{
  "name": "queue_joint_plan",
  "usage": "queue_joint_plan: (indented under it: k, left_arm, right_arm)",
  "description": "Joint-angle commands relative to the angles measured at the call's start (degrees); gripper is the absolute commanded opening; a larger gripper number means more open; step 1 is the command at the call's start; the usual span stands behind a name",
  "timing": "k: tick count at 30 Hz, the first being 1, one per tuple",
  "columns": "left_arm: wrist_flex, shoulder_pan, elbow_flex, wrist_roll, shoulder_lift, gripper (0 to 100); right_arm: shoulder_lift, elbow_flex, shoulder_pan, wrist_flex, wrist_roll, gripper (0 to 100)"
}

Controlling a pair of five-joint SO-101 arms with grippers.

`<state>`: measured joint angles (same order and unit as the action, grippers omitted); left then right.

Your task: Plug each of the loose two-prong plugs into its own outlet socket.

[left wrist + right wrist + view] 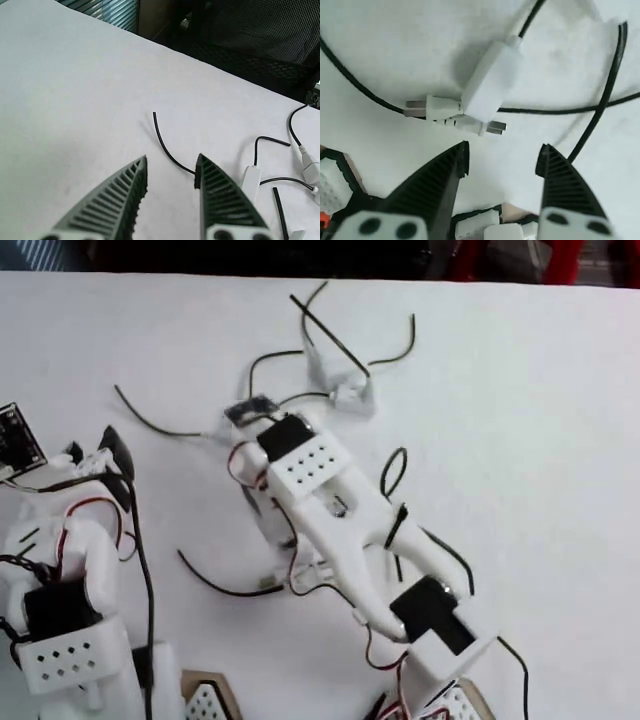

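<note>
Two white two-prong plugs (440, 108) lie on the white table (520, 390), their metal prongs pointing opposite ways. A white outlet block (492, 82) lies across them, with black cables (600, 100) running off. My right gripper (502, 152) hovers open just short of this cluster, with nothing between its fingers. In the high view it sits at mid-table (250, 412). Another white socket piece (345, 395) lies just beyond it. My left gripper (171, 172) stands open above bare table near a black cable end (165, 142). It is at the table's left side (95, 452).
Loose black cables (220, 585) curl around the right arm. A white connector (250, 177) and another white piece (310, 165) lie past the left gripper. A circuit board (15, 435) sits at the left edge. The table's far edge meets dark furniture (250, 35).
</note>
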<state>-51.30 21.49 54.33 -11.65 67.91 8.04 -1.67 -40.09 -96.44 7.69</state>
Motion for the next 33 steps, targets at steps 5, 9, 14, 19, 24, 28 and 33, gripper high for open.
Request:
queue_joint_plan:
  k: [5,9,14,19,24,28,33]
  left_arm:
    - [1.3,0.3,-0.4,-0.1,0.9,17]
    - [1.3,0.3,-0.4,-0.1,0.9,17]
    - [1.4,0.3,0.1,-0.1,1.0,17]
    - [2.5,0.3,0.5,-0.1,0.9,17]
    - [2.5,0.3,0.5,-0.1,1.0,17]
    - [2.5,0.3,0.5,-0.1,1.0,17]
    - [2.5,0.3,0.5,-0.1,1.0,17]
  right_arm:
    - [-3.0,-10.4,8.2,7.5,1.8,21.1]
    - [-3.0,-14.3,13.1,12.6,1.7,21.1]
    - [-3.0,-20.0,13.8,17.5,1.8,21.1]
    - [-2.3,-24.6,14.0,23.4,1.8,21.1]
    - [-2.4,-30.7,14.1,30.4,1.8,19.4]
    - [-2.4,-32.5,14.2,34.9,1.8,5.4]
    - [-3.0,-32.4,15.7,35.6,1.6,4.8]
